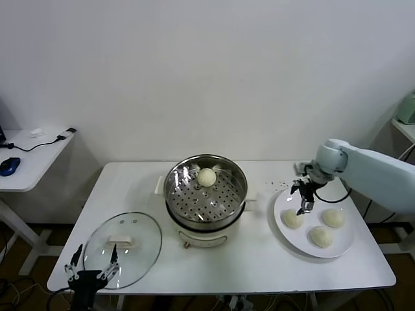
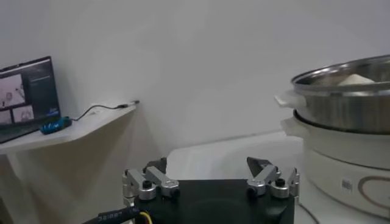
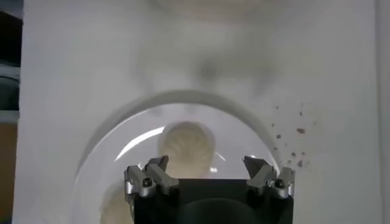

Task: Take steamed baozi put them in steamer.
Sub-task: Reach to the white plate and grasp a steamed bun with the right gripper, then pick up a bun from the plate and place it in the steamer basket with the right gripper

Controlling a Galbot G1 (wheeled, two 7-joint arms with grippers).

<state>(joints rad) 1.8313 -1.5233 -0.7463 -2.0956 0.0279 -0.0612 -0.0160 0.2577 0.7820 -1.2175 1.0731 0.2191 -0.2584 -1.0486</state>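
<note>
Baozi in steamer: one bun (image 1: pixel 206 177) on the perforated tray, frame centre.
Steamer (image 1: pixel 205 194): on the table (image 1: pixel 259 259), mid-frame.
Plate baozi (image 1: pixel 292 219): three on the white plate (image 1: pixel 337 249), right.
Right hand (image 1: pixel 303 197): spread, above the plate's left bun.
Left hand (image 1: pixel 91 264): spread, lower left, by the glass lid (image 1: pixel 123 243).

A steamer (image 1: pixel 205 199) sits at the middle of the desk (image 1: pixel 259 259) in front of me, with one baozi (image 1: pixel 206 177) on the tray inside it, toward the back. To its left, near the front edge, lies a lid (image 1: pixel 122 244). To its right is a plate (image 1: pixel 288 241) holding three baozi (image 1: pixel 321 236). My right gripper (image 1: pixel 303 199) hangs above the plate's rear left part. My left gripper (image 1: pixel 91 265) is at the desk's front left edge, beside the lid.
</note>
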